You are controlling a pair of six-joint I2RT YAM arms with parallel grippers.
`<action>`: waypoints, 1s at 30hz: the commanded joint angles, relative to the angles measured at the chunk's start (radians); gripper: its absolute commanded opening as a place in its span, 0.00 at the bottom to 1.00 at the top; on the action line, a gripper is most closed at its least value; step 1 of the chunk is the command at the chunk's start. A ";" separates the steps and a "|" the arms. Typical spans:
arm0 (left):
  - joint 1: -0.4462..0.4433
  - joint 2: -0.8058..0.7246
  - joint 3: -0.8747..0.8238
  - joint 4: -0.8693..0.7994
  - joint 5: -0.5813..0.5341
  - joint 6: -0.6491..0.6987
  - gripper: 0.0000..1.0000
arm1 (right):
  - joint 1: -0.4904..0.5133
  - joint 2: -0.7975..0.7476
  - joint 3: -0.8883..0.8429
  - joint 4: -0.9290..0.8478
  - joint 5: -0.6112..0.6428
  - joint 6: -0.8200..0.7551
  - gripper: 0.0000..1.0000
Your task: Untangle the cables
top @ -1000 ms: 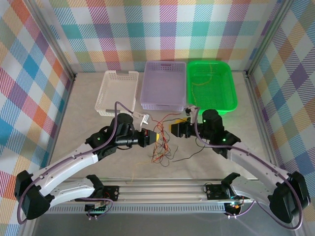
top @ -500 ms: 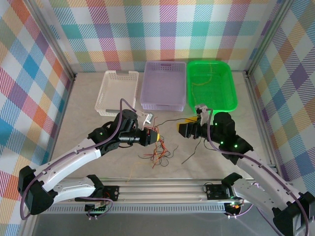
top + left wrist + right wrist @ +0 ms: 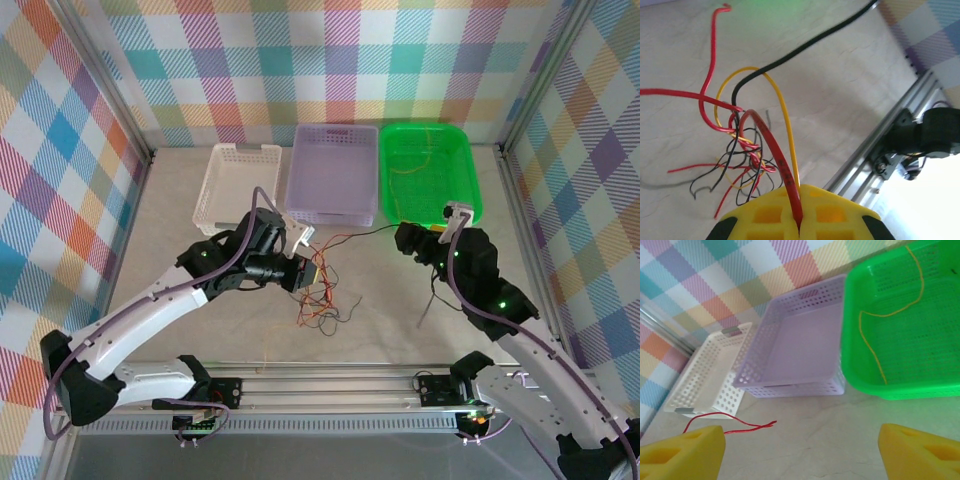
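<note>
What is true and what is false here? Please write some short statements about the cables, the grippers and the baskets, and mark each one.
1. The left gripper is shut on a red cable. True.
2. The right gripper is shut. False: its jaws stand wide open, with nothing between them.
3. A yellow cable lies in the green tray. True.
4. The tangle lies in the purple basket. False: it lies on the table, in front of that basket.
</note>
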 commanded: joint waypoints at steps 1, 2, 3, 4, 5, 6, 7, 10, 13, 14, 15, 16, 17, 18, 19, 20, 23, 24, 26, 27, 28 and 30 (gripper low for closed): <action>-0.013 0.026 0.060 -0.129 -0.057 0.081 0.00 | -0.002 0.008 0.027 -0.034 -0.011 -0.006 0.81; -0.013 0.031 0.069 -0.138 -0.063 0.086 0.00 | -0.003 0.007 0.025 -0.016 -0.051 -0.009 0.81; -0.014 0.037 0.078 -0.146 -0.067 0.092 0.00 | -0.006 0.008 0.029 0.000 -0.102 -0.013 0.81; -0.013 0.038 0.086 -0.151 -0.071 0.097 0.00 | -0.012 0.012 0.037 0.004 -0.143 0.000 0.81; -0.014 0.040 0.091 -0.157 -0.082 0.100 0.00 | -0.022 0.018 0.044 0.005 -0.184 0.010 0.81; -0.013 0.042 0.101 -0.165 -0.091 0.102 0.00 | -0.036 0.029 0.056 0.009 -0.248 0.011 0.81; -0.013 0.047 0.109 -0.170 -0.087 0.107 0.00 | -0.044 0.047 0.074 0.004 -0.308 0.013 0.81; -0.013 0.055 0.128 -0.168 -0.048 0.120 0.00 | -0.046 0.132 0.131 0.001 -0.456 0.013 0.82; -0.017 0.068 0.156 -0.175 -0.021 0.138 0.00 | -0.045 0.203 0.160 0.035 -0.591 -0.013 0.81; -0.017 0.073 0.165 -0.180 -0.021 0.142 0.00 | -0.045 0.218 0.157 0.055 -0.622 -0.017 0.81; -0.016 0.076 0.175 -0.184 -0.023 0.146 0.00 | -0.044 0.236 0.157 0.073 -0.667 -0.029 0.81; -0.017 0.080 0.184 -0.190 -0.022 0.150 0.00 | -0.037 0.258 0.153 0.095 -0.705 -0.046 0.81; -0.017 0.082 0.190 -0.193 -0.026 0.150 0.00 | -0.028 0.274 0.151 0.098 -0.718 -0.060 0.81; -0.017 0.085 0.197 -0.195 -0.026 0.153 0.00 | -0.016 0.289 0.147 0.101 -0.719 -0.080 0.81; -0.016 0.087 0.202 -0.197 -0.026 0.154 0.00 | -0.002 0.302 0.134 0.110 -0.721 -0.099 0.81; -0.017 0.090 0.206 -0.198 -0.025 0.154 0.00 | 0.009 0.310 0.120 0.124 -0.723 -0.113 0.81; -0.018 0.094 0.217 -0.198 -0.017 0.156 0.00 | 0.027 0.345 0.061 0.177 -0.695 -0.149 0.81; -0.019 0.094 0.220 -0.200 -0.013 0.157 0.00 | 0.028 0.353 0.045 0.191 -0.669 -0.160 0.81; -0.018 0.095 0.221 -0.200 -0.006 0.160 0.00 | 0.030 0.358 0.004 0.238 -0.626 -0.180 0.81; -0.018 0.094 0.223 -0.203 -0.004 0.160 0.00 | 0.030 0.364 -0.012 0.268 -0.611 -0.178 0.82; -0.018 0.096 0.224 -0.204 -0.003 0.162 0.00 | 0.031 0.377 -0.018 0.290 -0.616 -0.167 0.82; -0.019 0.096 0.222 -0.202 0.006 0.162 0.00 | 0.032 0.419 -0.005 0.314 -0.650 -0.125 0.82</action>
